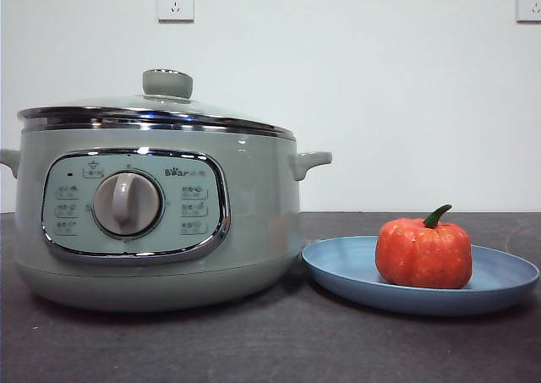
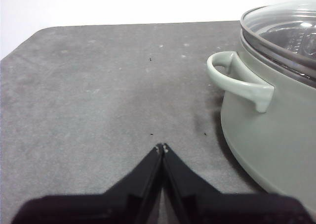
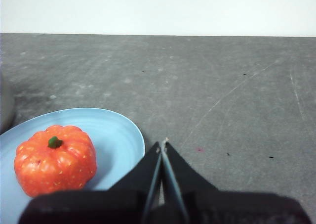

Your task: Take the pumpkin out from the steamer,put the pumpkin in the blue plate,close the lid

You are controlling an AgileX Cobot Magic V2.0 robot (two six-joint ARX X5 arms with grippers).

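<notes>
- Front view: the pumpkin (image 1: 423, 252) sits upright on the blue plate (image 1: 507, 280), toward the plate's middle, touching nothing else.
- Pumpkin appearance: squat, ribbed body, orange-red with small pale yellow speckles; a curved dark green stem rises from the top and leans to one side.
- Blue plate: wide, shallow, matte light blue; its rim lies just beside the base of the steamer (image 1: 254, 222) on the dark grey table (image 1: 270, 349).
- Steamer: pale sage-green body, chrome rim, small side handles, chrome-framed panel with a central dial (image 1: 127, 204).
- The lid (image 1: 167, 84) is seated on the steamer, glass dome down on the chrome rim, green knob on top.
- My left gripper (image 2: 162, 147) is clenched on nothing, jaw tips together, above bare table near the steamer's side handle.
- My right gripper (image 3: 162, 146) is likewise clenched and empty, just beside the plate's rim, near the pumpkin but apart from it.
</notes>
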